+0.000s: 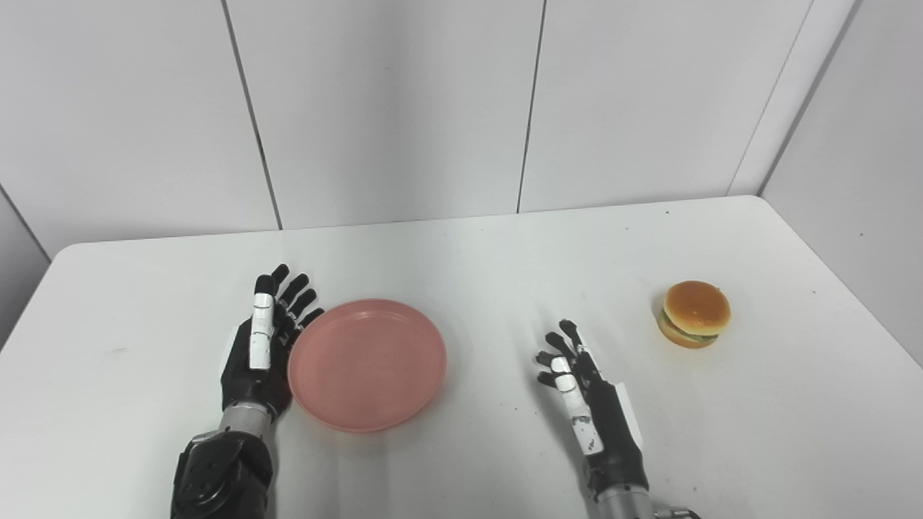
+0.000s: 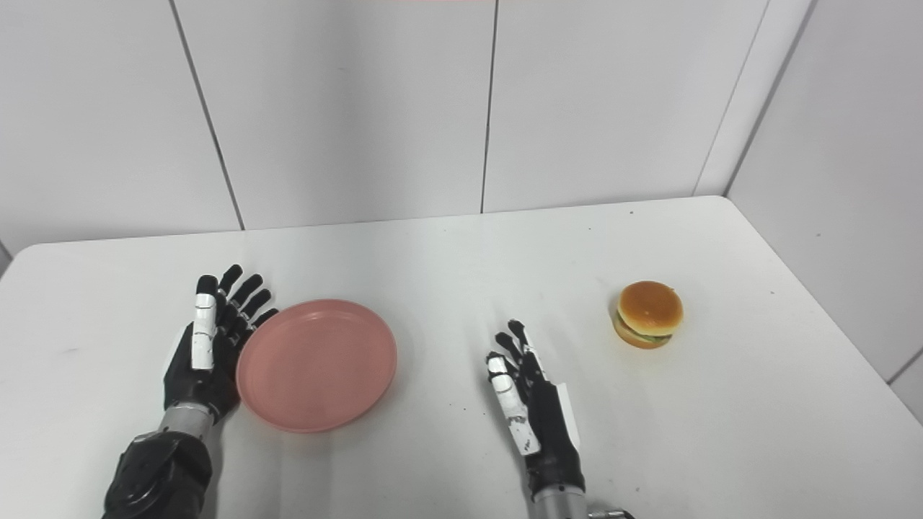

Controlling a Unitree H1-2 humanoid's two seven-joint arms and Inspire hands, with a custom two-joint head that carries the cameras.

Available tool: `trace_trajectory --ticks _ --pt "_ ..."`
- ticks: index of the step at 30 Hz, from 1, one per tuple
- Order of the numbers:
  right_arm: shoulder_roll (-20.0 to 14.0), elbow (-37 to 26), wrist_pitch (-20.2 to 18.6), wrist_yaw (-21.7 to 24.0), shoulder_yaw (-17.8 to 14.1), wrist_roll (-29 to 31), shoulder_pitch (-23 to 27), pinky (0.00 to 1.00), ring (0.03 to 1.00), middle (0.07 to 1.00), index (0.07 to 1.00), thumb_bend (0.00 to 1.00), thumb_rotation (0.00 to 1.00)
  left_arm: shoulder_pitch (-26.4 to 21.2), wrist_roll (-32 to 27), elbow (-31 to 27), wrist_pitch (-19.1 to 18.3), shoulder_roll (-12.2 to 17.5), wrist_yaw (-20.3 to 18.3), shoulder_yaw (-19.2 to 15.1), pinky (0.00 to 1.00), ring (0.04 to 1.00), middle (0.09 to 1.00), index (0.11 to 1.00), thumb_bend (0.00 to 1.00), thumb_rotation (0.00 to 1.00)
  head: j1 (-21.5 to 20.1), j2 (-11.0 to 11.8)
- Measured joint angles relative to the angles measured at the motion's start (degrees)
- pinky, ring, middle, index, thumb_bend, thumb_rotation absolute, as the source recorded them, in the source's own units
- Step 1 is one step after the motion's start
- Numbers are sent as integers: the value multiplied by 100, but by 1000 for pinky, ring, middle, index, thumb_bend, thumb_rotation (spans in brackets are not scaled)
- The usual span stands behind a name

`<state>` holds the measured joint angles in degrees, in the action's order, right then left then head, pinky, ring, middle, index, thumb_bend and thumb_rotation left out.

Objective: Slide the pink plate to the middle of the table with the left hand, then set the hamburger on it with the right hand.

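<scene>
With fingers spread and holding nothing, left hand point(image 1: 258, 353) set edge-on against pink plate point(image 1: 367, 364) rim, placed to push it rightward; plate left of centre. Right hand point(image 1: 588, 400) open, empty, waiting. Hamburger point(image 1: 694, 313) well apart, far right. White table point(image 1: 469, 259); pale panelled walls point(image 1: 389, 108).

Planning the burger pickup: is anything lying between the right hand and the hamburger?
Nothing visible. Only bare table lies between the open right hand and the hamburger. The pink plate sits off to the other side, by the left hand.
</scene>
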<state>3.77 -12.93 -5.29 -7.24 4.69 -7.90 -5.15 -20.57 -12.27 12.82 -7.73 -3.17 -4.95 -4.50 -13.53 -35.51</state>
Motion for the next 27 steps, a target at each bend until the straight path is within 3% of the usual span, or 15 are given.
trace_trajectory --ticks 9,17,22,23,24,27 --pt "90 18 -33 -121 95 -240 19 765 835 904 932 604 975 12 -3 -13 -35 -96 52 61 935 939 926 930 861 861 -168 18" --pt "76 95 268 -195 72 -343 4 769 815 887 919 621 1000 82 152 -19 26 -104 2 334 847 914 911 932 811 893 -194 62" --pt "-56 84 838 -441 73 -1097 12 797 851 900 914 674 1000 86 147 -12 39 -107 -19 349 855 914 913 932 813 889 -203 114" --pt "-130 53 957 -497 69 -1336 42 895 897 910 908 705 1000 86 143 -9 43 -106 -22 347 867 917 915 931 811 893 -203 114" --pt "-249 25 1069 -551 66 -1639 86 928 912 913 906 715 1000 86 133 4 60 -106 -31 342 871 918 915 931 811 894 -255 219" --pt "-630 -101 1277 -628 -60 -2140 347 775 812 859 873 714 1000 73 125 99 191 -106 -59 326 889 919 917 937 803 896 -264 360"
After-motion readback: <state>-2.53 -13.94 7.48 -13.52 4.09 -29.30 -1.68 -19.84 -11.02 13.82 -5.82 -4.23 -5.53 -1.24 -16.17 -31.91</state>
